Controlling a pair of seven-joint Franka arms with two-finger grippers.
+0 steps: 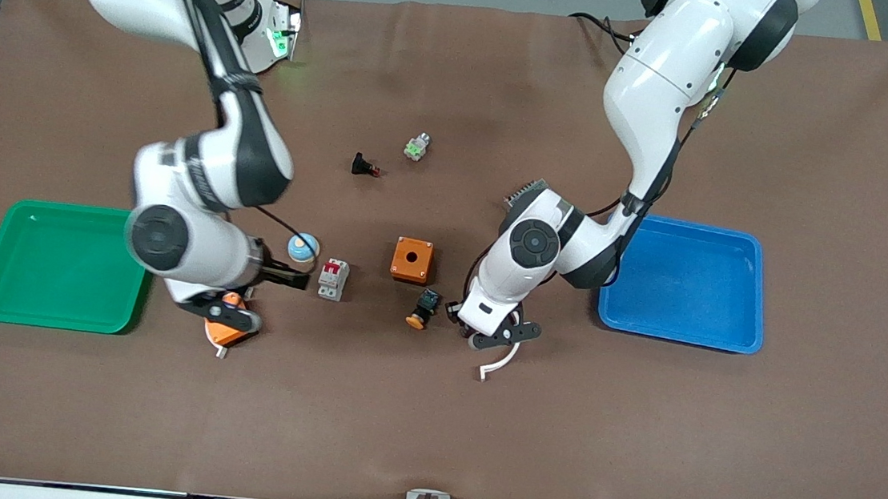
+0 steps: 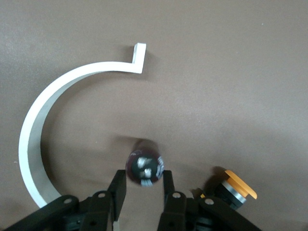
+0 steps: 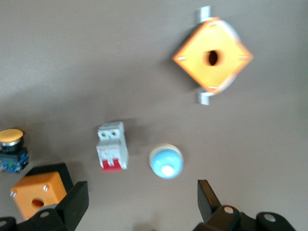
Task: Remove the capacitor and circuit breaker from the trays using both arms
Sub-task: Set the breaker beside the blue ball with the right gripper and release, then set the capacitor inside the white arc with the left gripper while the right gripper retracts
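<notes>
The capacitor point(image 2: 144, 167), a small dark cylinder seen end-on with pale metal marks, sits between the fingertips of my left gripper point(image 2: 143, 182), which is opening. In the front view the left gripper point(image 1: 494, 336) is low over the table beside a white curved strip point(image 1: 500, 363), and the capacitor is hidden under it. The breaker point(image 1: 333, 278), white-grey with red levers, lies on the table and also shows in the right wrist view point(image 3: 112, 147). My right gripper point(image 1: 257, 295) is wide open and empty beside the breaker, its fingers apart point(image 3: 142, 197).
A green tray point(image 1: 54, 206) is at the right arm's end, a blue tray point(image 1: 691, 223) at the left arm's. Around lie two orange boxes point(image 1: 412, 259) point(image 1: 228, 329), a blue dome point(image 1: 303, 247), an orange-capped button point(image 1: 423, 309), a black red-tipped piece point(image 1: 364, 165) and a green-white part point(image 1: 417, 147).
</notes>
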